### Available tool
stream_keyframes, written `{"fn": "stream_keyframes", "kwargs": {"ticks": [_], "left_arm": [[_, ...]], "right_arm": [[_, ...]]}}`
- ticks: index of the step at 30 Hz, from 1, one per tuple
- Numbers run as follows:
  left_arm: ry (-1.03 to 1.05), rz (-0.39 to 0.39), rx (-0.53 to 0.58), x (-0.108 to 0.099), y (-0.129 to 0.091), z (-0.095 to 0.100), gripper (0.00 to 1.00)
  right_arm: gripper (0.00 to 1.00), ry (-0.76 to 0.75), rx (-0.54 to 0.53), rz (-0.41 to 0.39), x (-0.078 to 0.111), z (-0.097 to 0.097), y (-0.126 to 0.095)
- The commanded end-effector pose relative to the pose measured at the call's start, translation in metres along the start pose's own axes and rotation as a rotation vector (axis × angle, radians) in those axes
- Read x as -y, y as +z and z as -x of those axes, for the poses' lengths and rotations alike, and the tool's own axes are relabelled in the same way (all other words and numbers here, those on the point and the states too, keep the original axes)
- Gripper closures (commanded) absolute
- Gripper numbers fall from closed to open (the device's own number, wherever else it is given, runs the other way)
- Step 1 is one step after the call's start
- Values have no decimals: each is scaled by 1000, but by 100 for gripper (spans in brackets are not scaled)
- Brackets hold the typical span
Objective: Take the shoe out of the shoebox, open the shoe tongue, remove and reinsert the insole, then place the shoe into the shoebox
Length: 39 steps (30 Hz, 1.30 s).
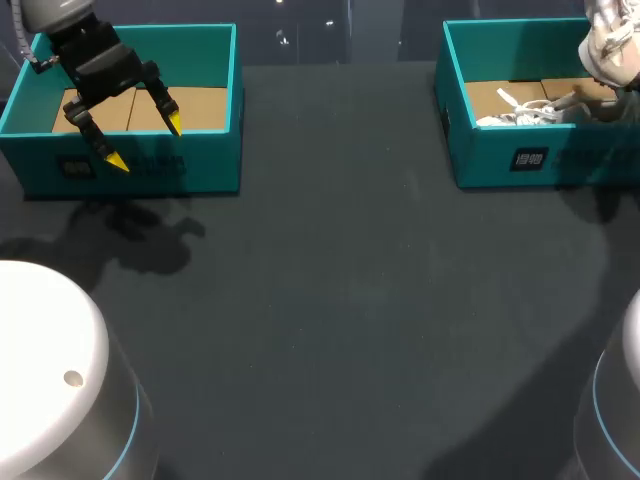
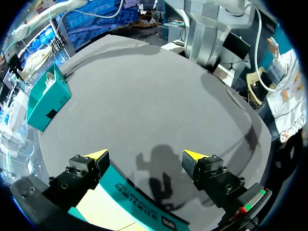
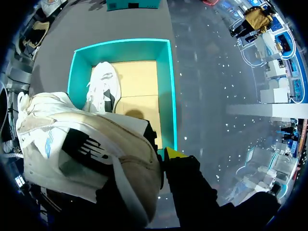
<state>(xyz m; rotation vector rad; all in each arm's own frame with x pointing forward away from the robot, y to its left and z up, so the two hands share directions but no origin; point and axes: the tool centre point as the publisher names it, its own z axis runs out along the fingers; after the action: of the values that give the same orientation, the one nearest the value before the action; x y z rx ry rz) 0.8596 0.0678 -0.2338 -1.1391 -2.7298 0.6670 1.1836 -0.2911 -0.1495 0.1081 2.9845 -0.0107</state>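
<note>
while the left tool (image 1: 146, 142) hangs wide open over the front wall of the left teal shoebox (image 1: 200, 165), the right tool (image 3: 168, 159) grips a beige shoe (image 3: 91, 144), held up above the right teal shoebox (image 3: 166, 86). only one yellow tip (image 3: 175, 153) shows beside that shoe; the other is hidden. below this tool a white shoe (image 3: 103, 89) lies inside the box on the dark desk (image 1: 350, 280).

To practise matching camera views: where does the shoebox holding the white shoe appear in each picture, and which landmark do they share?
Head view: shoebox at the far right of the table.
Left wrist view: shoebox far across the table, ahead of the left claw, off to one side.
Right wrist view: shoebox directly under the lifted shoe.
Shared landmark: the dark table.
</note>
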Motion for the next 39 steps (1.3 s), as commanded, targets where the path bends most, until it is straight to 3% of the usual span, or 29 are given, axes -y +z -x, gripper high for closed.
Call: {"fn": "stream_keyframes", "kwargs": {"ticks": [1, 4, 17, 18, 28, 30, 39], "left_arm": [[1, 3, 0, 0, 0, -1, 0], [1, 3, 0, 0, 0, -1, 0], [1, 3, 0, 0, 0, -1, 0], [1, 3, 0, 0, 0, -1, 0], [1, 3, 0, 0, 0, -1, 0], [1, 3, 0, 0, 0, -1, 0], [1, 3, 0, 0, 0, -1, 0]], "right_arm": [[100, 347, 30, 24, 21, -5, -4], [100, 497, 85, 40, 28, -13, -5], [100, 507, 87, 30, 27, -14, -7], [100, 566, 74, 1, 27, -16, -2], [100, 916, 152, -29, 32, -43, 15], [100, 993, 200, -79, 36, -49, 17], [100, 993, 200, -79, 36, -49, 17]]}}
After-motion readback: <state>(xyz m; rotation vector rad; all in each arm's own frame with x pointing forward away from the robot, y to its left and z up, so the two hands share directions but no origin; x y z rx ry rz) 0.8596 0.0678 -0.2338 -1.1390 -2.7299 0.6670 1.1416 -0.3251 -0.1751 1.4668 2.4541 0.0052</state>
